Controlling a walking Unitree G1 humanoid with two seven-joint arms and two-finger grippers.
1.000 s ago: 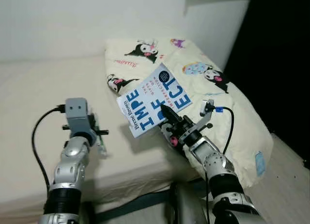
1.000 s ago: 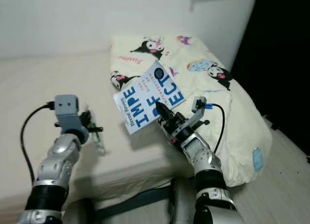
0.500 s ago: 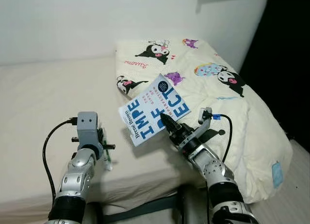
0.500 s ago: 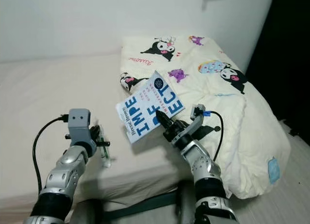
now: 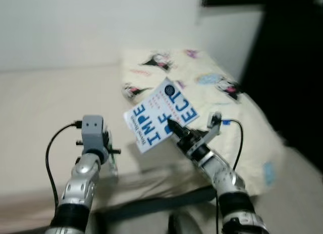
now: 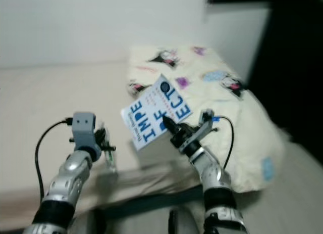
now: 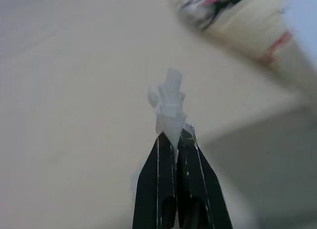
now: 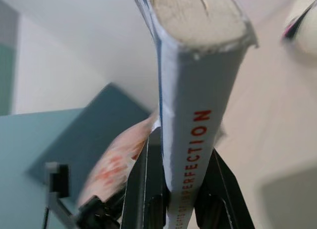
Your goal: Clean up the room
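Observation:
My right gripper (image 5: 171, 127) is shut on a white book with blue lettering (image 5: 157, 112), held up above the front edge of the bed (image 5: 40, 118). In the right wrist view the book's grey spine (image 8: 190, 120) stands between the two black fingers (image 8: 141, 189). My left gripper (image 5: 112, 166) is raised over the bed's front edge and is shut on a small clear plastic scrap (image 7: 168, 103); the left wrist view has the fingertips (image 7: 169, 140) pinched on it.
A cream quilt with cartoon prints (image 5: 212, 87) lies heaped on the right of the bed and hangs over its side. A white wall (image 5: 101, 27) stands behind, and a dark opening (image 5: 298, 82) lies to the right. Floor (image 5: 298, 193) is at lower right.
The whole picture has shifted and blurred, so the camera has moved. Both grippers keep their holds in much the same pose.

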